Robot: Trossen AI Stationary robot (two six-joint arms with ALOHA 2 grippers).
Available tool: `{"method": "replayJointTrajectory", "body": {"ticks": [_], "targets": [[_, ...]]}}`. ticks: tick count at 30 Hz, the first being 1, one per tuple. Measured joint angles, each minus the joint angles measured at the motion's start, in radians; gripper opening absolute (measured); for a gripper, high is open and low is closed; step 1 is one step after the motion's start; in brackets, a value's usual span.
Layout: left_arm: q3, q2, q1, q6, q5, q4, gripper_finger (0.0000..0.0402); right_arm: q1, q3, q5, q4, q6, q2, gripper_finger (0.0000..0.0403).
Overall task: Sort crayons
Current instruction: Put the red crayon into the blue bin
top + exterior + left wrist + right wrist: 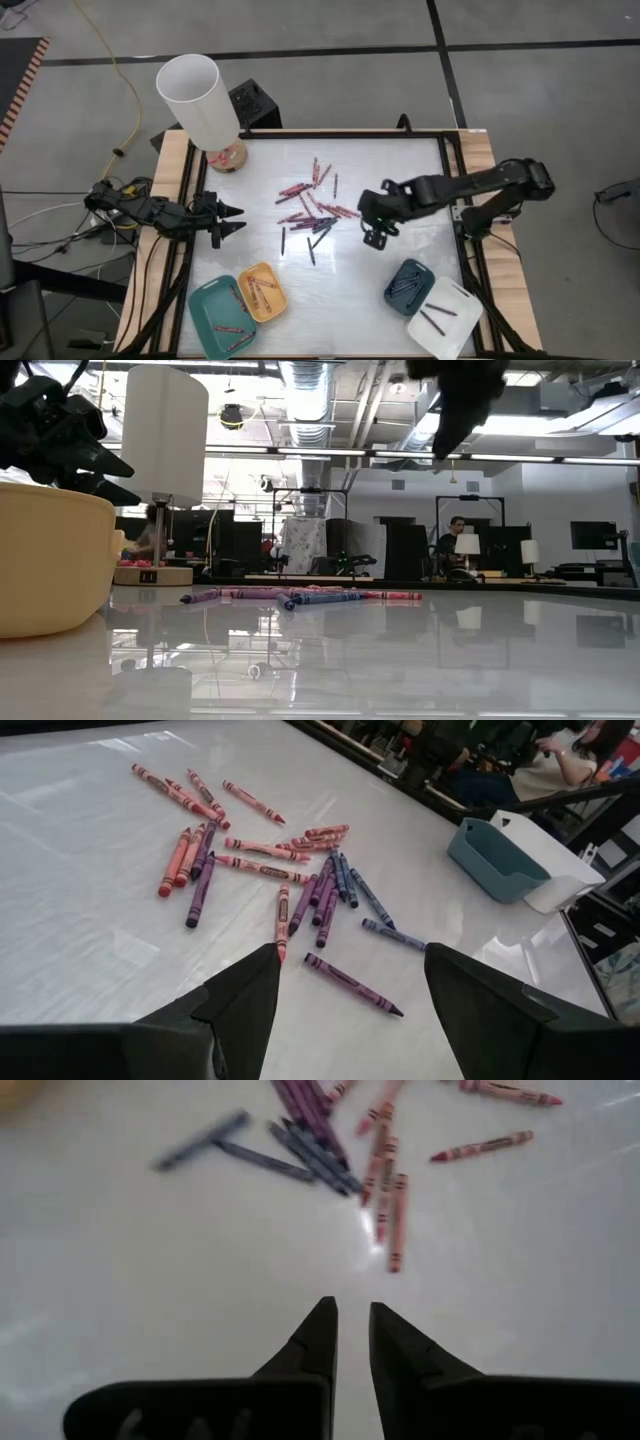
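Most of the crayons lie unsorted mid-table, roughly two dozen, while four trays near the front edge hold a few each: teal, yellow, dark-blue, white. Left gripper waits spread wide and empty at the table's left; right gripper, fingers nearly together and carrying nothing, hovers beside the pile.

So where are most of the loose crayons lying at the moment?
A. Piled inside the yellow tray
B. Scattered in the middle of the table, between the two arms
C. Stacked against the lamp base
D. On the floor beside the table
B: the high view shows the crayons spread over the middle of the white table, with the left gripper and right gripper on either side.
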Motion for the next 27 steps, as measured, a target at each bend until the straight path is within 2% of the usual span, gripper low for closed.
{"method": "replayJointTrajectory", "body": {"ticks": [7,15,19,27], "targets": [[0.000,0.000,0.000,0.000,0.000,0.000,0.0240,-0.122,0.000,-0.002,-0.002,-0.195,0.141,0.0071],[0.000,0.000,0.000,0.000,0.000,0.001,0.0240,-0.194,0.000,-0.112,0.031,-0.360,0.309,0.0153],[0.000,0.000,0.000,0.000,0.000,0.000,0.0240,-0.223,0.000,-0.125,0.061,-0.395,0.377,0.0186],[0.000,0.000,0.000,0.000,0.000,0.000,0.0240,-0.266,0.000,-0.125,0.120,-0.441,0.468,0.0199]]}}
